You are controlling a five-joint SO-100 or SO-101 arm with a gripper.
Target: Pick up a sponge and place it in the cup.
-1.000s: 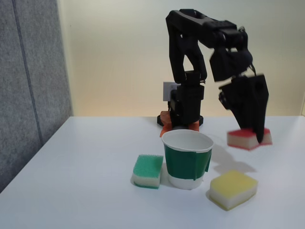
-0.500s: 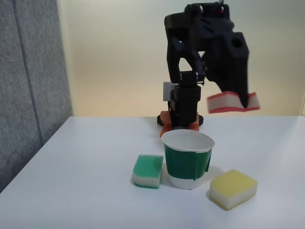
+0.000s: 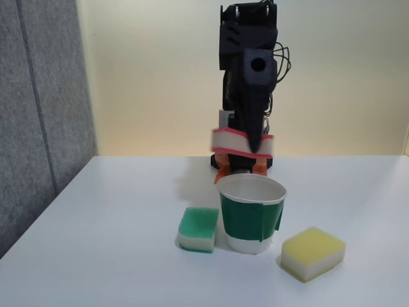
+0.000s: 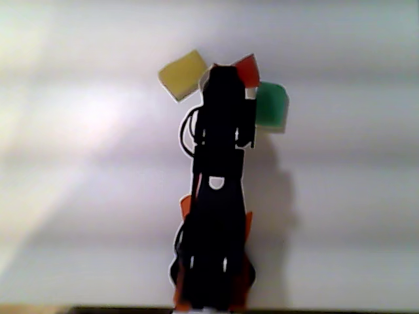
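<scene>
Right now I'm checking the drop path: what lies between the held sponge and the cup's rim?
Nothing: in the fixed view the sponge, clamped in the gripper, hangs above the cup with bare air between.

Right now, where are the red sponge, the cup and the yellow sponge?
red sponge [image 3: 225,142]: fixed view, left end.
cup [image 3: 246,220]: fixed view, green band.
yellow sponge [image 3: 313,246]: fixed view, top face.
</scene>
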